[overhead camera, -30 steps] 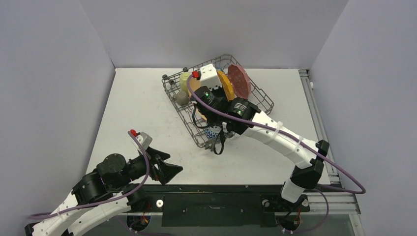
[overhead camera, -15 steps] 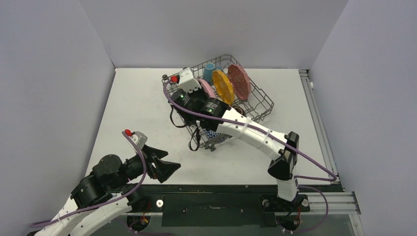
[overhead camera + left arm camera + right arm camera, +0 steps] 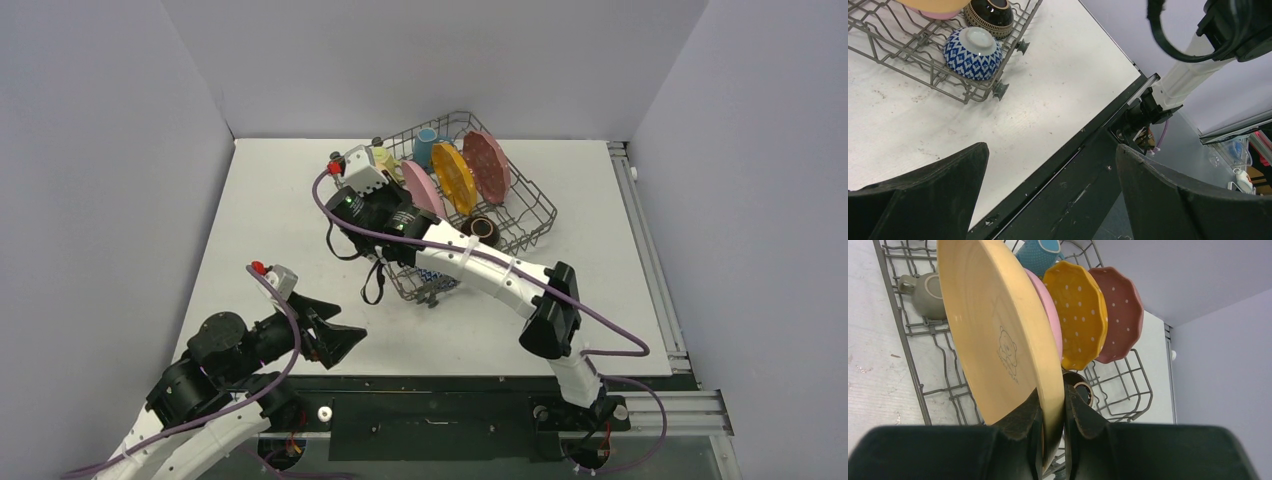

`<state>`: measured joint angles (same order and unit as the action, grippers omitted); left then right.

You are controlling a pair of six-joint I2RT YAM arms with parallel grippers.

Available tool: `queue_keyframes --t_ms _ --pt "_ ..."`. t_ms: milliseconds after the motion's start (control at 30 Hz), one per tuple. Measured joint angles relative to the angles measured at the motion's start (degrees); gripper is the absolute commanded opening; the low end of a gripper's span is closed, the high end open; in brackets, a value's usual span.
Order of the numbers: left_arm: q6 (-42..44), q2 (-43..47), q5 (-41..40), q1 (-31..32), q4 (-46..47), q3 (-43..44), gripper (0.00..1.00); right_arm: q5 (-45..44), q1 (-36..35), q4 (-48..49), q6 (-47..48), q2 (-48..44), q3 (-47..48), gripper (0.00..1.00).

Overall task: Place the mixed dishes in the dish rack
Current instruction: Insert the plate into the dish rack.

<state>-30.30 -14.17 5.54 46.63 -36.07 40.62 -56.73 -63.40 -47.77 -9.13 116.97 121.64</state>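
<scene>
My right gripper (image 3: pixel 1052 394) is shut on the lower rim of a tan plate (image 3: pixel 998 340), held upright over the left part of the dish rack (image 3: pixel 912 330). Just behind it stand a pink plate (image 3: pixel 1052 327), an orange dotted plate (image 3: pixel 1078 315) and a red dotted plate (image 3: pixel 1118 315). A light-blue mug (image 3: pixel 1040 252), an olive mug (image 3: pixel 930 295) and a dark-brown bowl (image 3: pixel 1082 389) sit in the rack. The blue-white bowl (image 3: pixel 973 52) lies upside down in its near corner. My left gripper (image 3: pixel 335 340) is open and empty near the table's front edge.
The rack (image 3: pixel 530 195) sits at the back centre of the white table (image 3: pixel 270 230). My right arm (image 3: pixel 470 262) stretches diagonally over the rack's near side. A pale-yellow mug (image 3: pixel 381 160) stands at the rack's back left. Grey walls close in three sides.
My right arm has swung left across the rack with the tan plate, uncovering the pink plate. The left arm has drawn back slightly, still open.
</scene>
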Motion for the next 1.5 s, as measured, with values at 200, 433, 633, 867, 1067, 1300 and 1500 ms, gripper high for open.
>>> queue_keyframes --t_ms 200,433,633,867,1067,1300,1500 --pt "0.5 0.0 1.3 -1.8 0.3 0.0 0.96 0.3 0.7 1.5 1.0 3.3 1.2 0.00" --pt "0.8 -0.2 3.5 -4.9 1.0 -0.4 0.96 1.0 2.6 2.0 1.2 5.9 2.0 0.00" --pt "1.0 -0.7 5.6 -7.3 2.3 -0.5 0.96 1.9 4.1 2.3 1.2 6.8 2.0 0.00" --pt "1.0 -1.4 7.5 -9.7 2.9 -0.6 0.96 3.2 5.4 3.6 1.2 7.9 2.7 0.00" --pt "1.0 -1.5 8.8 -11.4 3.0 -0.9 0.96 4.4 6.2 4.2 1.2 10.8 2.8 0.00" --pt "1.0 -1.9 9.8 -12.7 3.3 -1.0 0.96 5.1 6.8 4.6 1.2 11.3 2.8 0.00" --pt "1.0 -2.0 10.6 -13.8 3.3 -1.0 0.96 5.5 7.2 4.9 1.2 11.3 2.8 0.00"
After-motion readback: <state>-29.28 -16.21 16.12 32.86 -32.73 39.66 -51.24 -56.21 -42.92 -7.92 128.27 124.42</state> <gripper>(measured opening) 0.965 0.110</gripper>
